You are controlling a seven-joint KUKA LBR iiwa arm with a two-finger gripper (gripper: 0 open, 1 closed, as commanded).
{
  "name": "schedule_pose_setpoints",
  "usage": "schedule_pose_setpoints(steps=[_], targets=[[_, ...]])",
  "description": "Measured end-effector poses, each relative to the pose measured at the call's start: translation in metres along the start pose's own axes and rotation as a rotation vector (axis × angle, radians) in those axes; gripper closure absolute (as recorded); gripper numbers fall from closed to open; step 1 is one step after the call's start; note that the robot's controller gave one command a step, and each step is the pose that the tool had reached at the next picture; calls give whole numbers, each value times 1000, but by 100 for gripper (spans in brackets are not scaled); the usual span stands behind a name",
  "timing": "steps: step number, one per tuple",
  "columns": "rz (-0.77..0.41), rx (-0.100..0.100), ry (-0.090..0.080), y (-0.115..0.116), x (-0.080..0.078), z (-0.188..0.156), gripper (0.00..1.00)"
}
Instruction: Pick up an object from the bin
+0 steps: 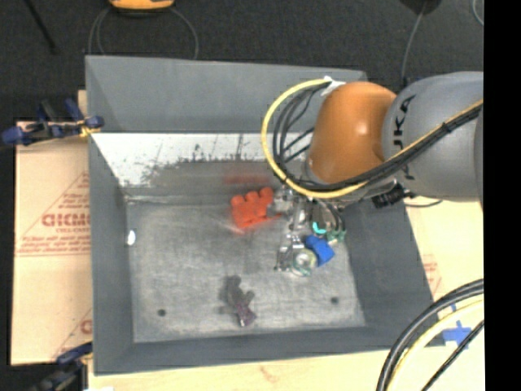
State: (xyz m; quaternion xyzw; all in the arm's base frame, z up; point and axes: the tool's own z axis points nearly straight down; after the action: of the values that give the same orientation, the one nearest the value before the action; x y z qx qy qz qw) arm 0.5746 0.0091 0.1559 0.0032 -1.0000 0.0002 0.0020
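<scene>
**Gripper low at bin's right-centre, blue bit hard beside it**

Gripper hangs low over the floor of the bin, right of centre; open or closed: can't tell. Nearest thing is a small blue piece, touching or just beside the tip at approx 3 o'clock; its long axis seems to run 10-to-4, tho it's too small to be sure. Red-orange block lies near at 10 o'clock, by the back wall, axis approx 8-to-2. Dark purple-grey thing sits well apart at 8 o'clock, axis approx 11-to-5. Judgement: blue piece is the likeliest pick, needing v. little travel.
</scene>
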Motion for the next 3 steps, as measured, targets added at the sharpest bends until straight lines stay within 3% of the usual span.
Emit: schedule_pose_setpoints(steps=[1, 2, 3], targets=[[-149, 3, -4, -100, 1, 28, 0], [-379, 2, -8, -113, -5, 78, 0], [-377, 2, -11, -112, -7, 76, 100]])
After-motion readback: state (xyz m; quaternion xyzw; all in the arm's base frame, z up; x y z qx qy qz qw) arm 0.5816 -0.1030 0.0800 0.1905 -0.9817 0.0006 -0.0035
